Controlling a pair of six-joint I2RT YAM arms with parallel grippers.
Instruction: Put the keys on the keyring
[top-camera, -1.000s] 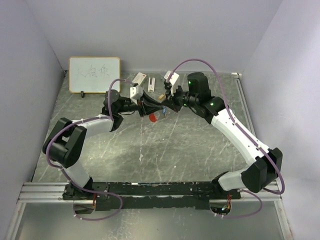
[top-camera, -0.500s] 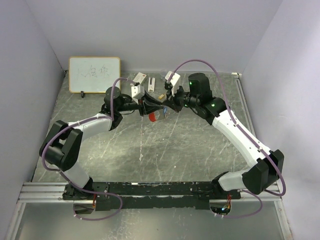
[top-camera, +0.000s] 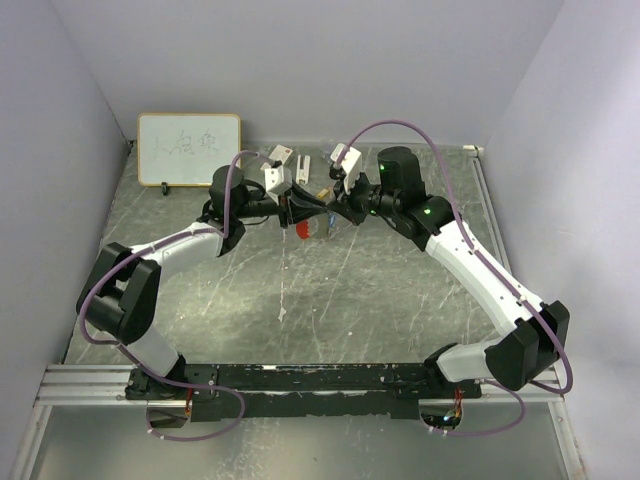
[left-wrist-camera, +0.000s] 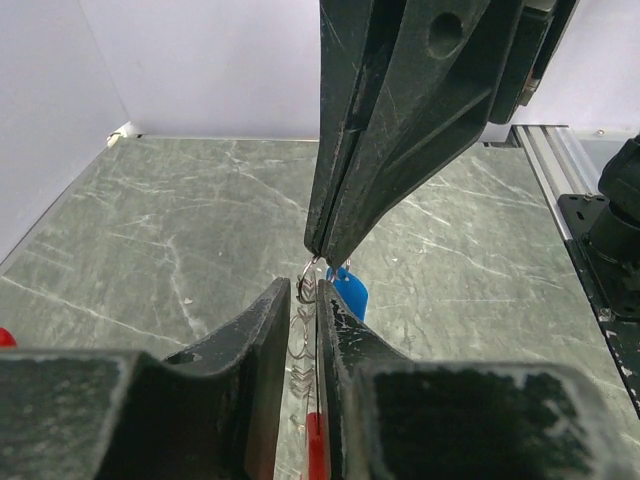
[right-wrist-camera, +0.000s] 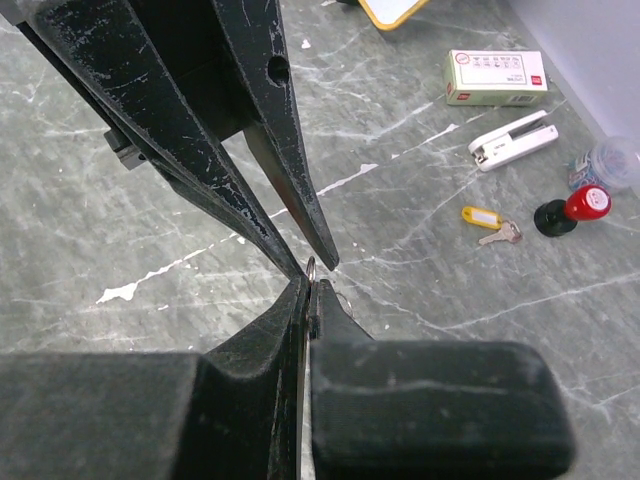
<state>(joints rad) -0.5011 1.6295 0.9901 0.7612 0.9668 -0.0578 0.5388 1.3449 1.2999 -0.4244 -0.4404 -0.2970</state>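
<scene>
Both arms meet nose-to-nose, held up over the far middle of the table (top-camera: 300, 300). L gripper (left-wrist-camera: 304, 300) is part open around the keyring (left-wrist-camera: 303, 352), its red tag (top-camera: 303, 231) dangling below, prob. to take the chain. R gripper (right-wrist-camera: 306, 292), tips pressed tight, pinches the blue key (left-wrist-camera: 350, 292) by its small ring, right at the chain. Looks like a handover's underway. The silver key isn't visibly held. A yellow-tagged key (right-wrist-camera: 480, 215) lies farther back.

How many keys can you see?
2. One blue key hangs at the tips of the right hand. One silver key lies on the table beside a yellow tag. More may be hidden.
</scene>
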